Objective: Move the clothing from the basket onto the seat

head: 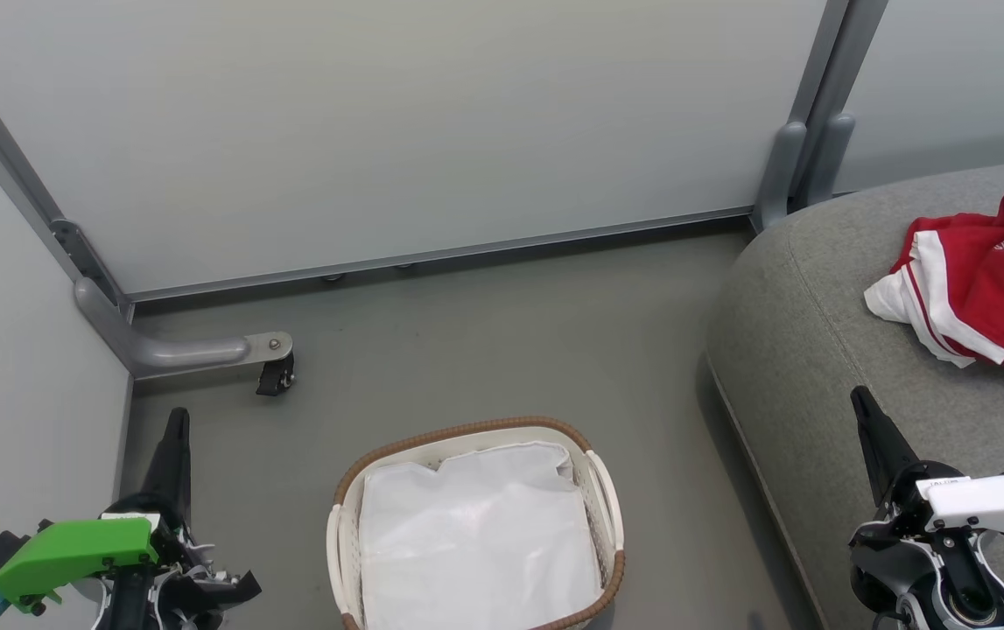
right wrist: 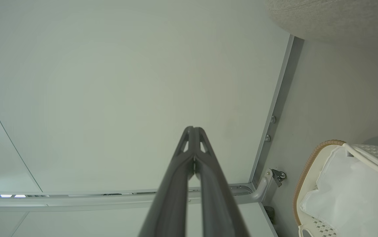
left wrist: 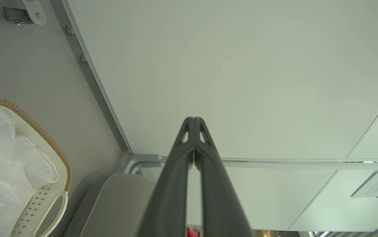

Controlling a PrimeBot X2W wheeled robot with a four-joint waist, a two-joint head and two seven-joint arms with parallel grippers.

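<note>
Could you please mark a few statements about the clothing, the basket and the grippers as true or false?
1. The red clothing lies on the sofa. True.
2. The basket stands on the floor beside the sofa. True.
3. Red garments fill the basket. False: a white liner is what can be seen inside it.
4. The left gripper and the right gripper are both shut and hold nothing. True.
5. The right gripper touches the clothing. False: it hangs apart from the clothing, which lies farther up the sofa.
</note>
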